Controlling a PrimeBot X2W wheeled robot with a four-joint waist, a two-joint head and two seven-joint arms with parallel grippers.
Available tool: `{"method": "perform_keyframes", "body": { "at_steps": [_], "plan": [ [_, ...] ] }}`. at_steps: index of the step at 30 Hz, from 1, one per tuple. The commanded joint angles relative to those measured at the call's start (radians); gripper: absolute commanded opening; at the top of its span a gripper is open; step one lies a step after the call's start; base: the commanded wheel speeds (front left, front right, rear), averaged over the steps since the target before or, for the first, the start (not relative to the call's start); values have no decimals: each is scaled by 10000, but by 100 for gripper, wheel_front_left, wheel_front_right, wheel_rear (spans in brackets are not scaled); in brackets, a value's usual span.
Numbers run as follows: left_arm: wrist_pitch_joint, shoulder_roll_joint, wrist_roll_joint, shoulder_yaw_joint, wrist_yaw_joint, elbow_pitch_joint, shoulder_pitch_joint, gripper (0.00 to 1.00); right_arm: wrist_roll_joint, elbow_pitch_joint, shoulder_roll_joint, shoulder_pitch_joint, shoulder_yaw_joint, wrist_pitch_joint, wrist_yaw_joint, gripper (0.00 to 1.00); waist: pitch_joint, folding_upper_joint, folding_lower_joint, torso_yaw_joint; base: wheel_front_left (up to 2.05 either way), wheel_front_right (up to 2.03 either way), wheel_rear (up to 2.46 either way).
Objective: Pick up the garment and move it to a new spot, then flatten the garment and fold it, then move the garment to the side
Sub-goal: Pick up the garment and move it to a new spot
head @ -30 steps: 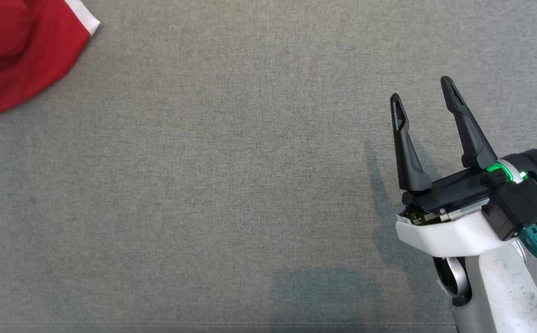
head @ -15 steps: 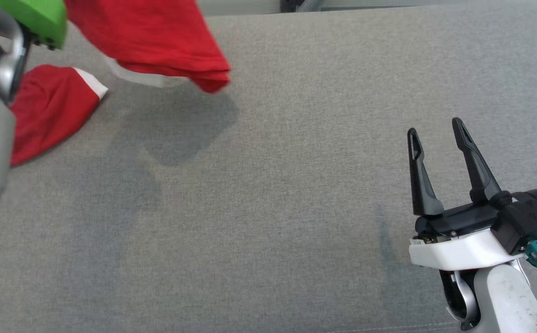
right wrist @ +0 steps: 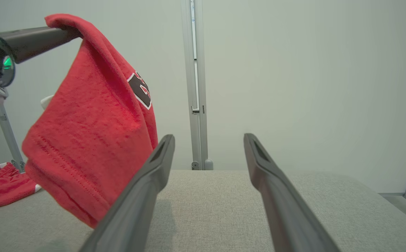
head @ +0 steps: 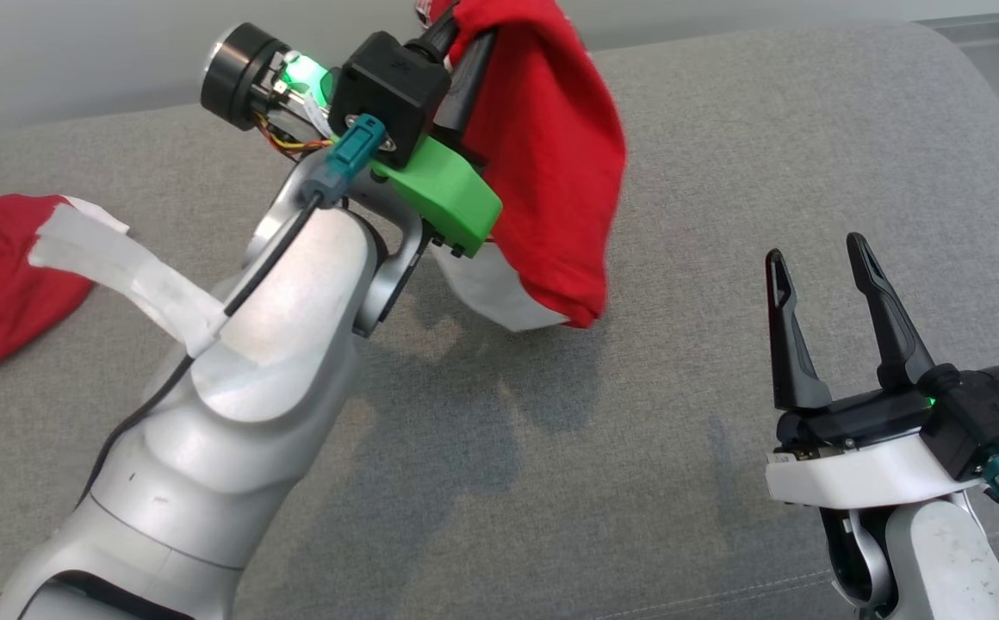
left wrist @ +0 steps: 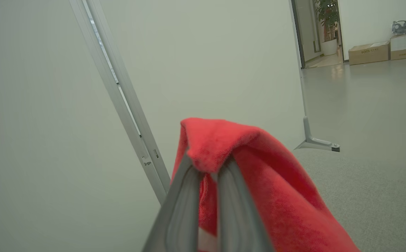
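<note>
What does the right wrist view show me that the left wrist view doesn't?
Right wrist view adds: the black-and-white print on the red garment, the open, empty right tool, and more red fabric lying low at the left. Left wrist view adds: distant cardboard boxes and a potted plant by a doorway. Shared: the garment hanging from the shut left tool, and the pale wall with its metal post.

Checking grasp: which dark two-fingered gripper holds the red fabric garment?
The left gripper, shut on the red fabric garment hanging above the grey upholstered surface; the right gripper stands open, empty.
</note>
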Motion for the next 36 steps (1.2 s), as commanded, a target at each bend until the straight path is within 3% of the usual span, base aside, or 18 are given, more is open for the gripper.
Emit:
{"method": "perform_keyframes", "body": {
  "at_steps": [1, 4, 15, 20, 28, 29, 31, 32, 33, 34, 36],
  "plan": [
    [-110, -28, -26, 5, 168, 26, 136, 0, 40, 29, -15, -53, 9, -34, -3, 100, 76, 68, 1, -88, 0, 0, 0],
    [-304, -284, -45, -8, 623, 342, 367, 0, 78, 46, -16, -109, 54, -34, -3, 100, 189, 68, 1, -183, 0, 0, 0],
    [-1139, -481, -826, 416, 1209, 3234, 1605, 0, -34, 100, -15, -234, -50, -34, -3, 100, 685, 68, 1, -140, 0, 0, 0],
    [-1547, -557, -1294, 775, 1292, 4636, 2084, 0, -119, 201, -15, -276, -58, -34, -3, 100, 739, 68, 1, 19, 0, 0, 0],
    [-1728, -607, -1439, 1050, 1024, 5033, 2459, 3, -121, 376, -16, -245, -42, -34, -3, 100, 576, 68, 1, 184, 0, 0, 0],
    [-1709, -612, -1391, 1134, 929, 4903, 2649, 13, -107, 421, -16, -215, -14, -34, -3, 100, 515, 68, 1, 204, 0, 0, 0],
    [-1705, -610, -1346, 1239, 848, 4756, 2856, 41, -92, 473, -15, -188, 8, -34, -3, 100, 445, 68, 1, 215, 0, 0, 0],
    [-1704, -612, -1314, 1293, 811, 4666, 2960, 48, -84, 495, -16, -164, 13, -34, -3, 100, 405, 68, 1, 221, 0, 0, 0],
    [-1705, -613, -1283, 1366, 790, 4543, 3052, 67, -72, 511, -16, -140, 20, -34, -3, 100, 375, 68, 1, 225, 0, 0, 0],
    [-1707, -614, -1215, 1430, 745, 4365, 3144, 96, -64, 535, -16, -115, 18, -34, -3, 100, 338, 68, 1, 233, 0, 0, 0],
    [-1705, -605, -1119, 1581, 658, 3978, 3409, 100, -50, 584, -16, -47, 22, -34, -3, 100, 241, 68, 1, 246, 0, 0, 0]
  ]
}}
